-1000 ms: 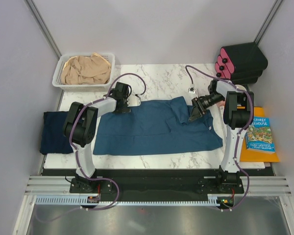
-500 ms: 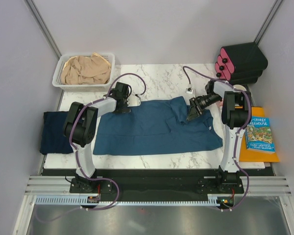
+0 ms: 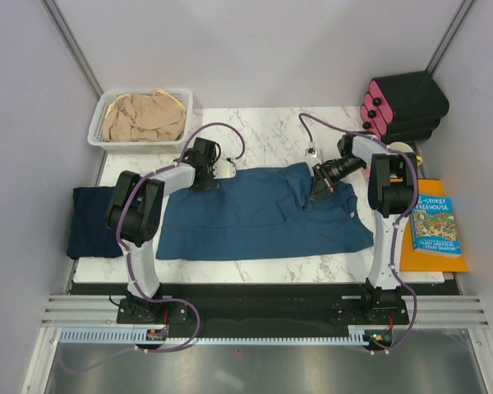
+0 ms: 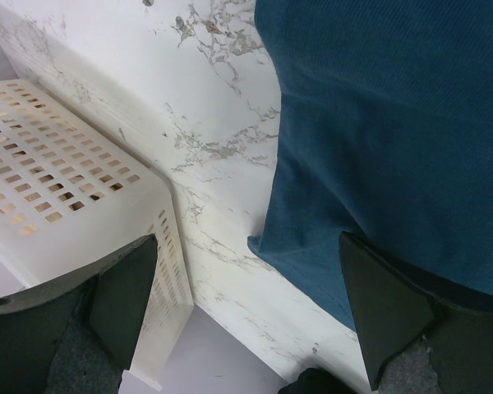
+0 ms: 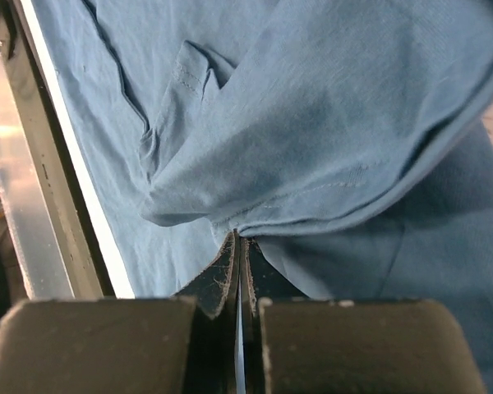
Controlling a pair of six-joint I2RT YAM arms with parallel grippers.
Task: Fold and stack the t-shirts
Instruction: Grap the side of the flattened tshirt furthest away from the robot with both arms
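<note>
Legible writing is found only on the book (image 3: 434, 228) at the table's (image 3: 271, 131) 3 o'clock edge: "STOREY" and "TREEHOUSE" can be read on its cover. The start of the title is cut off by the right arm, and the smaller print cannot be made out.

At 9 o'clock the navy t-shirt (image 3: 94, 222) is laid folded, partly overhanging the table's left edge. At 10 o'clock the beige t-shirt (image 3: 144, 116) is bunched inside the white slotted basket (image 3: 99, 131), its shape hidden in the crumple.

The left claw (image 4: 246, 312) is held wide open with nothing in it, over the far-left corner of the teal t-shirt (image 3: 263, 217), just beside the basket. That shirt is spread flat across the table's middle.

The right claw (image 5: 237, 246) is closed tight on a raised fold of the teal t-shirt near its 1 o'clock corner. The pinched cloth is hidden between the pads.
</note>
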